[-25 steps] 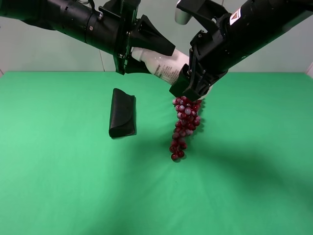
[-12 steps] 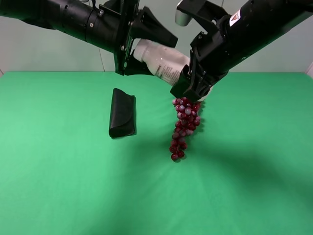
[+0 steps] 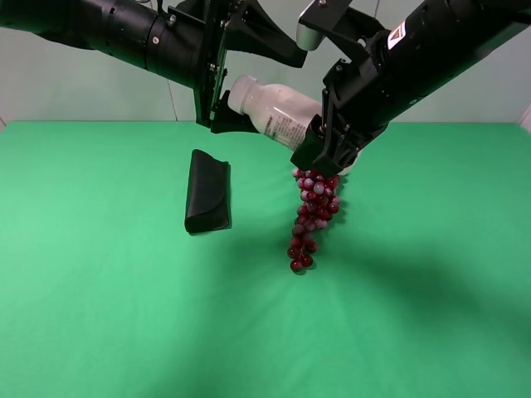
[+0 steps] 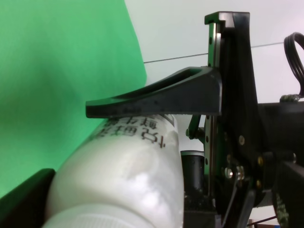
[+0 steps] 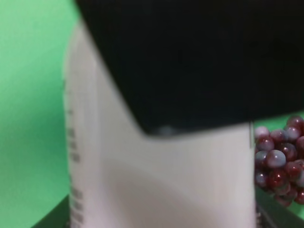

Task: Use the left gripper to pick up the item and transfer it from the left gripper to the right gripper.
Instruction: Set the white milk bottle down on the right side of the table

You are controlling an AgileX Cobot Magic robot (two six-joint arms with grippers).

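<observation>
The item, a white bottle point(image 3: 278, 112) with a white cap, hangs tilted in the air above the green table. My right gripper point(image 3: 322, 152) is shut on its bottom end, just over the grapes. My left gripper point(image 3: 278, 89) stands open around the cap end, its upper finger lifted well off the bottle. In the left wrist view the bottle point(image 4: 118, 180) lies between the spread black fingers point(image 4: 156, 97). In the right wrist view the bottle point(image 5: 156, 180) fills the picture under a black finger point(image 5: 190, 61).
A bunch of red grapes point(image 3: 314, 207) lies on the green table point(image 3: 99, 315) right below the right gripper, also showing as grapes point(image 5: 280, 166) in the right wrist view. A black folded case point(image 3: 207, 191) lies to the left of them.
My left gripper has gone from shut on the bottle's cap end to open. The bottle's cap end has sagged slightly. The right gripper keeps its hold and has stayed about where it was.
</observation>
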